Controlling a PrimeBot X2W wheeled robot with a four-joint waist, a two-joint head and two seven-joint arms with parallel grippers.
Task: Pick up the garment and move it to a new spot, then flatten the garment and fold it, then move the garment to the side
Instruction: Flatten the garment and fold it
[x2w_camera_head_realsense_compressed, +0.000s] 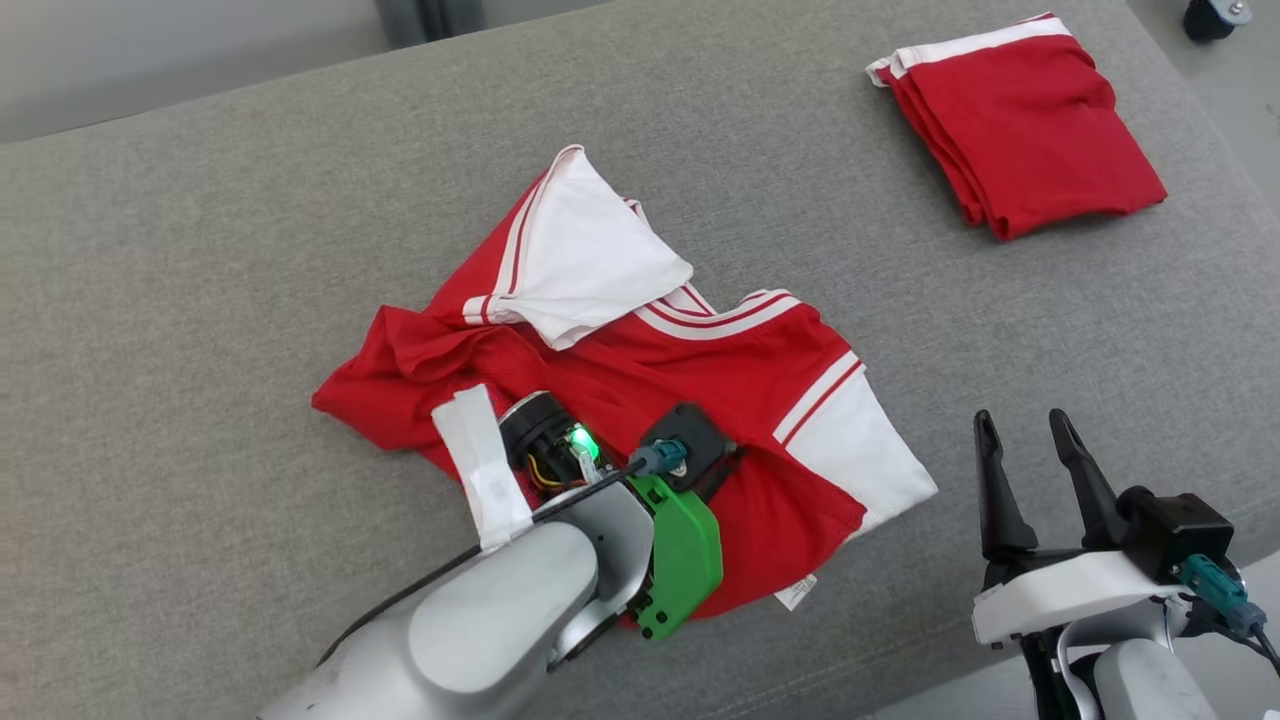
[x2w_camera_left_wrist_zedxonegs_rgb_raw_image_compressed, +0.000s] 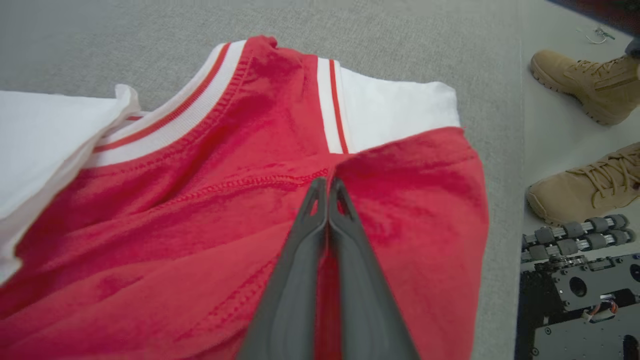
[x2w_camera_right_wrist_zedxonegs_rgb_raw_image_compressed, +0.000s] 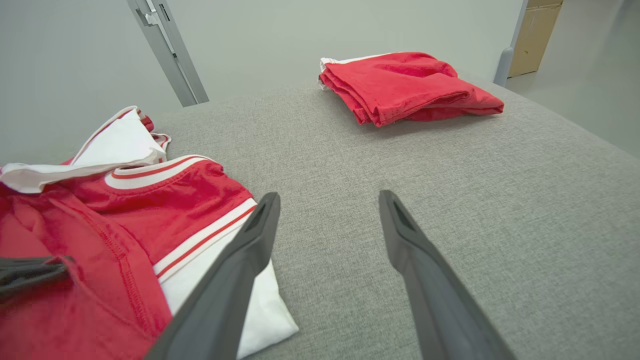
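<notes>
Centrally on the grey surface (x2w_camera_head_realsense_compressed: 200, 250), toward the near edge: crumpled red-and-white garment (x2w_camera_head_realsense_compressed: 700, 390). Left gripper (x2w_camera_left_wrist_zedxonegs_rgb_raw_image_compressed: 327, 181) fingers pinched shut on a red fold beside the sleeve seam; right gripper (x2w_camera_head_realsense_compressed: 1022, 425) fingers spread wide, empty, near right. Likely handles light, limp, unslippery; best gripped at seams or hems.

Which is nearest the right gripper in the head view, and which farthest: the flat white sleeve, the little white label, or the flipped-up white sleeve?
1. The flat white sleeve, just left of the right gripper.
2. The white label, further left, at the near hem of the garment.
3. The flipped-up white sleeve, on the garment's far side.
</notes>
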